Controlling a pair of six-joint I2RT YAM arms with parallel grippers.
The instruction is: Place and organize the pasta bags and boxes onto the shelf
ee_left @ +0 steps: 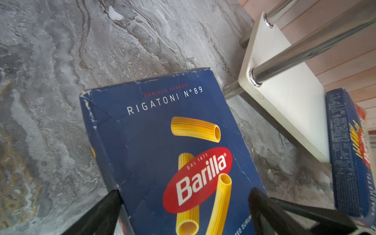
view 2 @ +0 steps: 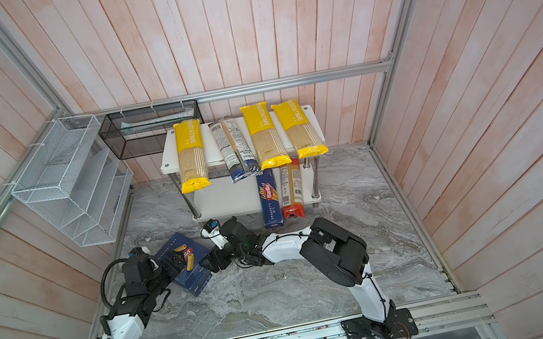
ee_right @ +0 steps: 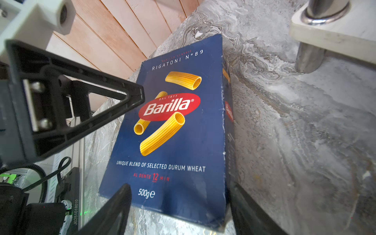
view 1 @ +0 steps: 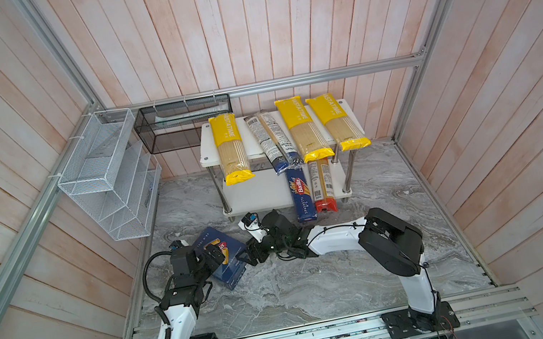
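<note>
Text on rigatoni box (ee_right: 175,130): "BARILLA CLASSIC", "RIGATONI N°89", "DAL 1877", "Barilla", "UNIQUE BLEND OF SELECTED DURUM WHEAT", "AL DENTE 12 MIN", "500g". On spaghetti box (view 1: 301,195): "Barilla", "SPAGHETTI N.5". On yellow bags (view 1: 300,127): "PASTATIME". On black arm link (ee_right: 73,195): "JG251018010".

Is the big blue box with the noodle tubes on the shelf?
No, the box is in front of the shelf, not on it.

Both your arms reach in low and angle toward each other, with left gripper (view 1: 218,257) and right gripper (view 1: 242,258) nearly tip to tip, jaws spread wide.
</note>
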